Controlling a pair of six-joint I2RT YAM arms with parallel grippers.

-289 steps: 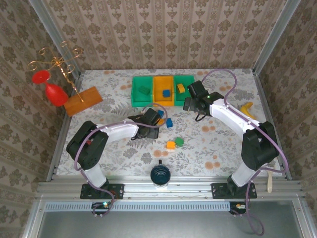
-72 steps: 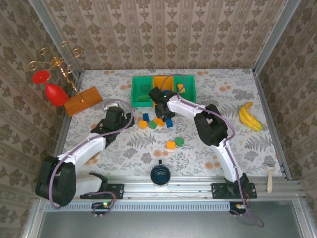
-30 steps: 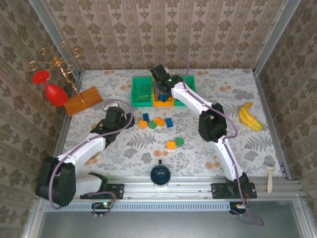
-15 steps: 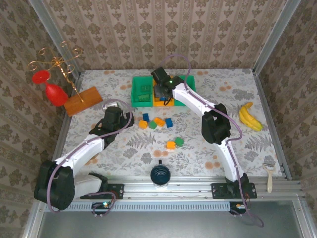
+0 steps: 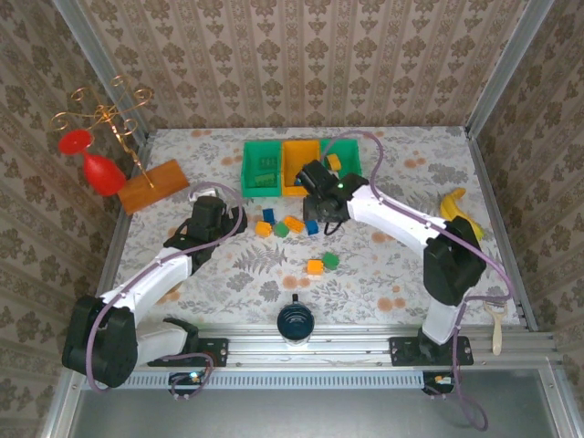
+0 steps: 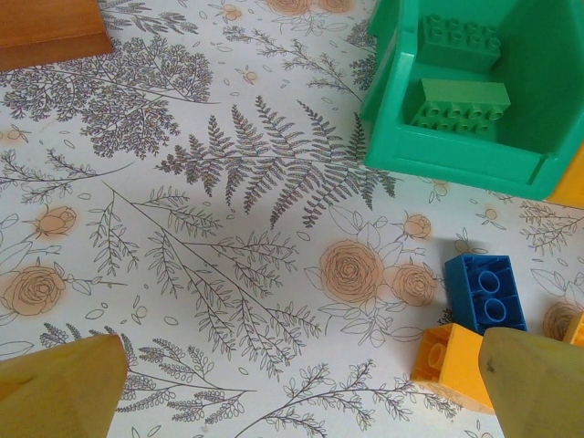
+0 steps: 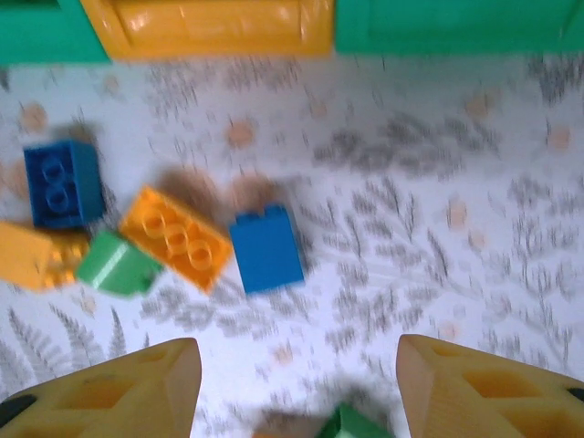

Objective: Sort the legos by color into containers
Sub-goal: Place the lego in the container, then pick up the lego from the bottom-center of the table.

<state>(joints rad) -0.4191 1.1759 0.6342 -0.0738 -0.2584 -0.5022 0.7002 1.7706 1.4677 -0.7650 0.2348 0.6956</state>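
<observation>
The containers stand in a row at the back: a green bin, an orange bin and a second green bin. Loose legos lie in front of them: a blue brick, an orange brick, a green brick, another blue brick and an orange one. Nearer the arms sit an orange brick and a green round piece. My right gripper hovers part open and empty well above the blue brick. Fully open, my left gripper is well above the table left of the cluster. Two green bricks lie in the left bin.
A flat wooden block lies at the back left beside a red goblet and a gold wire stand. A banana rests at the right, a brush at the near right edge, a dark round object at the front.
My right gripper has drawn back from over the orange bin to above the loose bricks. The left arm has moved up and to the left.
</observation>
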